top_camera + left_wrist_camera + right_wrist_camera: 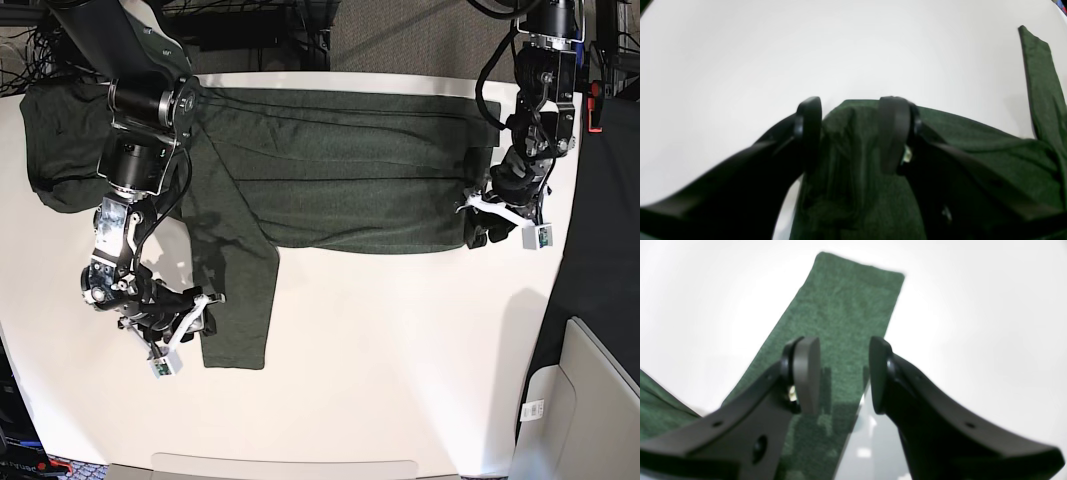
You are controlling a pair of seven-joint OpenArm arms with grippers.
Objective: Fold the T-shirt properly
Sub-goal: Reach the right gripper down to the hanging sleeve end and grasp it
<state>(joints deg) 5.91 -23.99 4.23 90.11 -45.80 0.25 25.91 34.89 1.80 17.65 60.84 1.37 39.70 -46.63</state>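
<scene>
Here the right gripper (843, 373), jaws apart and empty, hovers over the T-shirt (340, 170) sleeve cuff, sleeve running lengthwise away from it; the left gripper (853, 133) straddles bunched hem, grip unclear.

T-shirt (340, 170) spread across white table (400, 360), sleeve hanging down.

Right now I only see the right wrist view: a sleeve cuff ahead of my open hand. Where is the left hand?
Observer: The left hand sits at the T-shirt's bottom hem, at the opposite end of the table from yours.
Operator: Is it holding anything?
Observer: Its wrist view shows bunched fabric filling the gap between its fingers; I can't tell whether they grip it.
Operator: And the rest of the shirt?
Observer: The body lies spread flat, but the other sleeve is bunched at the far corner on your side.
</scene>
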